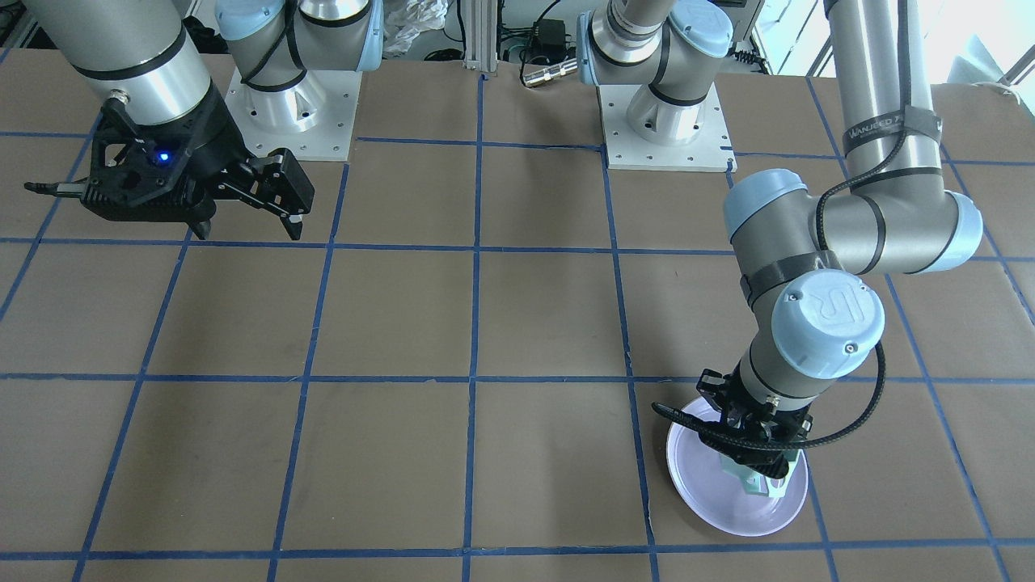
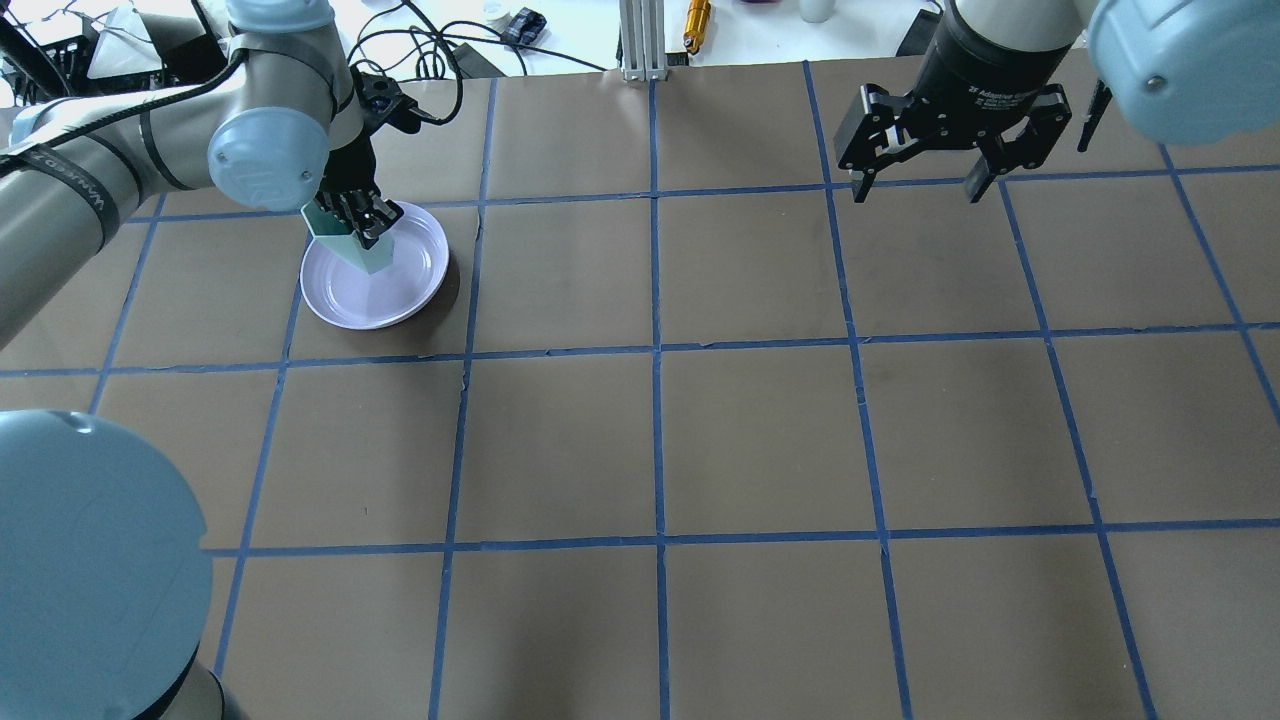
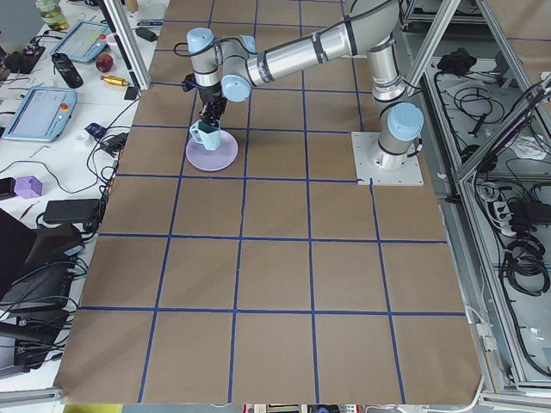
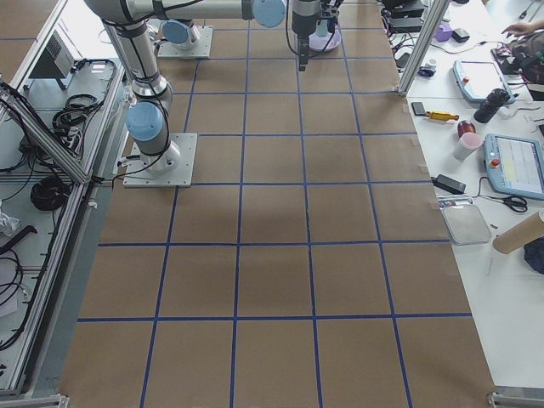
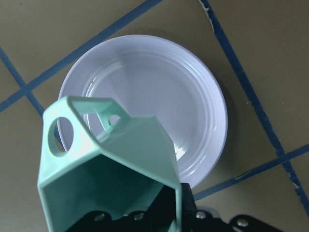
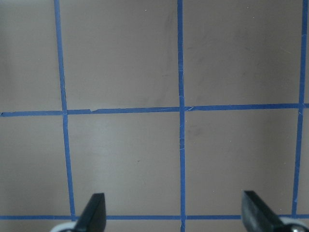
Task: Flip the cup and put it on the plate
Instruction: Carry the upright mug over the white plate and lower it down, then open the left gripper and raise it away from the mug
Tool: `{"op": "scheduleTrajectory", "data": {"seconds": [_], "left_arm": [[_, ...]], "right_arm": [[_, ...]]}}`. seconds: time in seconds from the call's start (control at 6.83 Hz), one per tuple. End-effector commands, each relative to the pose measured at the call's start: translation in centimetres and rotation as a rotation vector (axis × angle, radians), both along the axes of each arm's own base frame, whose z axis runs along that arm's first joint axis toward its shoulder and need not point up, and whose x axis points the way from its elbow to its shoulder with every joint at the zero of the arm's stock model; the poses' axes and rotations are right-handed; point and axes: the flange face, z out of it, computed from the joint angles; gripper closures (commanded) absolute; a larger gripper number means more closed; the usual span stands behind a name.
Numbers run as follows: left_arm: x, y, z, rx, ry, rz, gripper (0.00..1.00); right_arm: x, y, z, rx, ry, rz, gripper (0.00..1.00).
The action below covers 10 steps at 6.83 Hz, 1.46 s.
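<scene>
Left tool [image 2: 362, 222] clamped on the cup [image 5: 120, 154]. Cup is mint-green, matte and faceted, with a hexagonal rim and an angular open handle. It is held tilted over the plate [image 5: 203, 106]; cannot tell if they touch. Plate is round, shallow, glossy pale lavender, with a raised rim. It lies on the brown table [image 2: 760, 430], its edge near blue tape lines. Right tool [image 2: 917, 188] has its fingers spread and holds nothing. A wide stretch of table separates the 2 tools.
</scene>
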Motion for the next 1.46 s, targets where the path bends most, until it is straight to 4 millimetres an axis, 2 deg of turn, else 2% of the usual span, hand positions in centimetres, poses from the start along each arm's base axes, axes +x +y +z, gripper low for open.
{"op": "scheduleTrajectory", "data": {"seconds": [0.0, 0.15, 0.29, 0.44, 0.59, 0.73, 1.02, 1.32], "left_arm": [[-0.1, -0.2, -1.7, 0.015, 0.005, -0.008, 1.00], [-0.1, -0.2, -2.1, 0.022, 0.008, -0.006, 1.00], [-0.1, -0.3, -2.8, 0.033, 0.003, -0.009, 0.59], [-0.1, -0.3, -3.5, 0.042, 0.005, -0.008, 0.01], [-0.4, -0.2, -3.1, 0.035, 0.012, -0.008, 0.00], [-0.8, 0.4, -0.3, 0.007, 0.007, -0.009, 0.00], [-1.2, 3.1, 6.9, -0.012, 0.013, -0.003, 0.00], [-2.7, 6.8, 14.0, -0.076, 0.051, 0.121, 0.00]], "right_arm": [[0.0, 0.0, 0.0, 0.000, 0.000, 0.000, 0.00], [0.0, 0.0, 0.0, 0.000, 0.000, 0.000, 0.00], [0.0, 0.0, 0.0, 0.000, 0.000, 0.000, 0.00], [0.0, 0.0, 0.0, 0.000, 0.000, 0.000, 0.00], [0.0, 0.0, 0.0, 0.000, 0.000, 0.000, 0.00], [0.0, 0.0, 0.0, 0.000, 0.000, 0.000, 0.00], [0.0, 0.0, 0.0, 0.000, 0.000, 0.000, 0.00], [0.0, 0.0, 0.0, 0.000, 0.000, 0.000, 0.00]]}}
